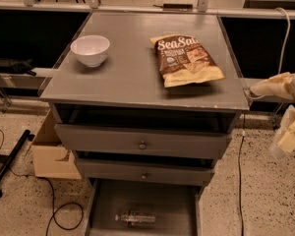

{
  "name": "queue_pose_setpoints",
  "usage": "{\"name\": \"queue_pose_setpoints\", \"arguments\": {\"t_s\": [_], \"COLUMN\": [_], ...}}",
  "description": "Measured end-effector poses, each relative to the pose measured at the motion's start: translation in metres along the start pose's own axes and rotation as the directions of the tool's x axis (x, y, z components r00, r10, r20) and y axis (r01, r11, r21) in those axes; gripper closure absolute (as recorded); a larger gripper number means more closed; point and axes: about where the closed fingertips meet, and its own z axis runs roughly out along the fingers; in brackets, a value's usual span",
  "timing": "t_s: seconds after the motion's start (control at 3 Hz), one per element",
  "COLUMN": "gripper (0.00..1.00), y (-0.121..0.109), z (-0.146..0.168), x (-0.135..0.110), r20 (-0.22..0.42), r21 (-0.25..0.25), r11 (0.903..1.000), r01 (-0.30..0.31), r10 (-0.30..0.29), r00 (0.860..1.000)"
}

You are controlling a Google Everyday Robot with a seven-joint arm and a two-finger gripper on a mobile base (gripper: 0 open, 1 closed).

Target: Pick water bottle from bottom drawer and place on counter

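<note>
The water bottle [135, 218], clear with a pale label, lies on its side on the floor of the bottom drawer [177, 205], which is pulled out at the foot of the cabinet. The counter [137, 75] is the grey cabinet top. My gripper [267, 119] hangs at the right edge of the view, beside the counter's front right corner and well above the bottle. Its two pale fingers [273, 87] are spread open with nothing between them.
A white bowl [90, 49] stands on the counter's left side and a Sea Salt chip bag [186, 59] lies on its right. Two knobbed drawers [142, 144] sit slightly ajar above the bottom one. A cardboard box [51, 154] and cables lie on the floor to the left.
</note>
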Motion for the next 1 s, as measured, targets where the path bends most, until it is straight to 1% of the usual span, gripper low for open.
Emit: {"name": "queue_pose_setpoints", "arguments": {"t_s": [0.33,0.67,1.0], "gripper": [0.00,0.00,0.00], "y": [0.008,0.023,0.036], "z": [0.013,0.046,0.075], "x": [0.036,0.078,0.107], "r20": [0.001,-0.018,-0.037], "r21": [0.013,-0.040,-0.100], "r11": [0.9983,0.9893,0.9736], "r01": [-0.057,-0.140,-0.205], "r10": [0.057,0.140,0.202], "r00": [0.998,0.990,0.979]}}
